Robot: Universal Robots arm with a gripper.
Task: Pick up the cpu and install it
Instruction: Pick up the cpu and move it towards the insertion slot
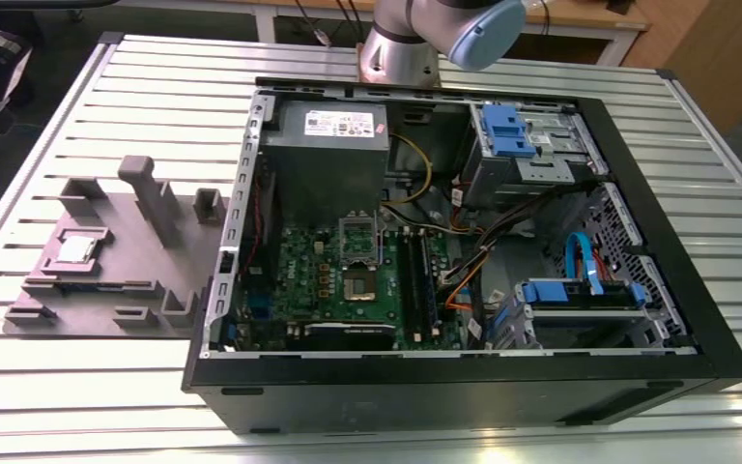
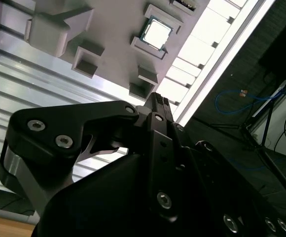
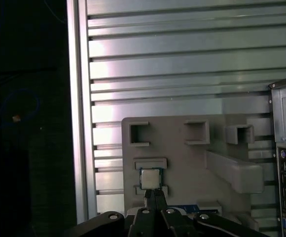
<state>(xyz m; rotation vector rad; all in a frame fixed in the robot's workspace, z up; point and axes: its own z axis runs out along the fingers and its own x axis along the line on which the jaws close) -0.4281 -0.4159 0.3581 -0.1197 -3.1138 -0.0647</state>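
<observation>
The cpu lies flat, metal top up, in a grey holder on the worktop, just beside the case on the exterior view's left. In the first wrist view the cpu sits between two low ridges of the holder. These likely keep it square and in a known spot, so that it can be taken from straight above.

The gripper hangs over the holder with its tip lined up on the cpu but well apart from it. In the second wrist view the gripper points toward the cpu with bare holder between them. The fingers seem drawn close together with nothing in them, though the angle is poor. The pick-up is not yet made.

The case lies on its side with the panel off, so the board faces up and its socket frame can be reached from above. The arm rises behind the case.

By count there are one cpu, one holder, one case, one board, two ridges around the cpu, three open pockets in a row on the holder, and two blue drive brackets inside the case.
</observation>
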